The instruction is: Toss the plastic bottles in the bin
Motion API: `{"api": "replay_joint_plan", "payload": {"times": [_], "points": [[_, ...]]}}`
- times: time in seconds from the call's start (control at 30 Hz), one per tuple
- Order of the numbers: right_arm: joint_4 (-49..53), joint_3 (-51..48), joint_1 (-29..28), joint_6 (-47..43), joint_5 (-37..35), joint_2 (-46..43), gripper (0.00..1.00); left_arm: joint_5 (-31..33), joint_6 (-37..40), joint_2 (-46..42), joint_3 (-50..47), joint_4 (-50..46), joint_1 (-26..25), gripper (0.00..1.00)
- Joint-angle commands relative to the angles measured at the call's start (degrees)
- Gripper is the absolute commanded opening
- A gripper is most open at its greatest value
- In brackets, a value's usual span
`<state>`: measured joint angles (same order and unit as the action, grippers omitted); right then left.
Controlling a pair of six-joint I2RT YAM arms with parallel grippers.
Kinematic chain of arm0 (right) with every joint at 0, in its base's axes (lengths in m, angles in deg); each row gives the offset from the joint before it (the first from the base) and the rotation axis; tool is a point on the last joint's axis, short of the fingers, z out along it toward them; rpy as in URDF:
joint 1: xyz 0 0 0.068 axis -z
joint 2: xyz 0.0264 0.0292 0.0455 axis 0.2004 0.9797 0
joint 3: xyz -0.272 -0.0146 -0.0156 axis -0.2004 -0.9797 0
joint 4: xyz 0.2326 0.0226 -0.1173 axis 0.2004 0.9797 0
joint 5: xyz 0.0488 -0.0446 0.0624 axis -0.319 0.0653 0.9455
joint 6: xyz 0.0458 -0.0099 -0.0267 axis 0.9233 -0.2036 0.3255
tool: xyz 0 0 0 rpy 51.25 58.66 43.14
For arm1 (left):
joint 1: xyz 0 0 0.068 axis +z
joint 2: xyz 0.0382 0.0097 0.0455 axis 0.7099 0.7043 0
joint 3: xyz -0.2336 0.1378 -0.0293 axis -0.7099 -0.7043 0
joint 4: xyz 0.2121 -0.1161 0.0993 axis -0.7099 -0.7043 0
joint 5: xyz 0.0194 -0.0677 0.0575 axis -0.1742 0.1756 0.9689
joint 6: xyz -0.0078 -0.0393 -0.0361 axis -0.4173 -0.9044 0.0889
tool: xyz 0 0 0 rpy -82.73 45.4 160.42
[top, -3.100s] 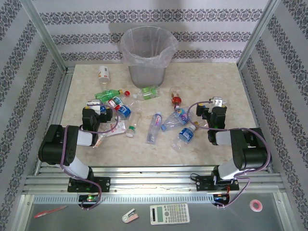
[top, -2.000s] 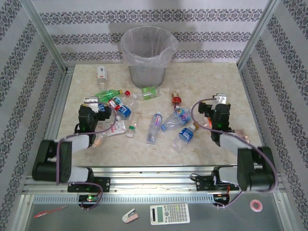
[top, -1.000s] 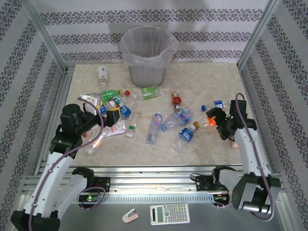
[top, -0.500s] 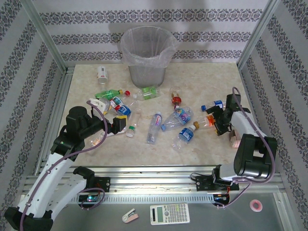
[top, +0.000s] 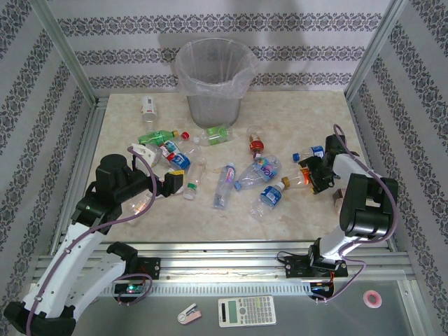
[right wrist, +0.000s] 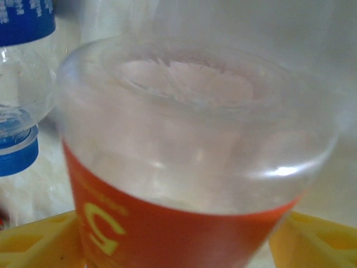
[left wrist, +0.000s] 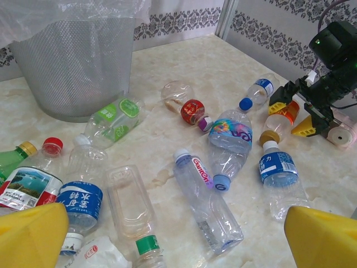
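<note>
The right gripper (top: 313,176) has its fingers around the orange-labelled bottle (right wrist: 184,167) on the right of the table (top: 301,112) (whether they already press it, I cannot tell), so squeeze firmly before lifting toward the bin (top: 213,105); the left gripper (left wrist: 178,234) is wide.

Likely a lab — (aluminium) frame (top: 224,253), wallpapered.

L pincer (left wrist: 178,239) spread wide, up high; R pincer (right wrist: 178,240) low.

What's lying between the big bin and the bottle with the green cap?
Two bottles, seen in the left wrist view: a clear unlabelled bottle right by the green-capped bottle, then a green-labelled bottle nearer the bin.
</note>
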<state>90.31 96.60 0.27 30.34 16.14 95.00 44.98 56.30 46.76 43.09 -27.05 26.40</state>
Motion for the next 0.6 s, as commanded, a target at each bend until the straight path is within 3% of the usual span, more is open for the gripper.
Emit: {"api": "replay_joint_plan", "payload": {"times": [0.0,0.13,0.57], "points": [[0.3,0.9,0.4,-1.4,-2.2,0.3,0.73,-1.1,0.8,-0.9,1.7,-1.4,-1.1,0.99],[0.7,0.4,0.4,-3.2,-2.0,0.7,0.65,-1.5,0.4,-1.0,1.8,-1.6,-1.1,0.99],[-0.8,-3.9,0.4,-3.8,-2.0,-6.1,0.55,-0.5,-3.7,1.4,3.4,-3.4,-1.0,0.99]]}}
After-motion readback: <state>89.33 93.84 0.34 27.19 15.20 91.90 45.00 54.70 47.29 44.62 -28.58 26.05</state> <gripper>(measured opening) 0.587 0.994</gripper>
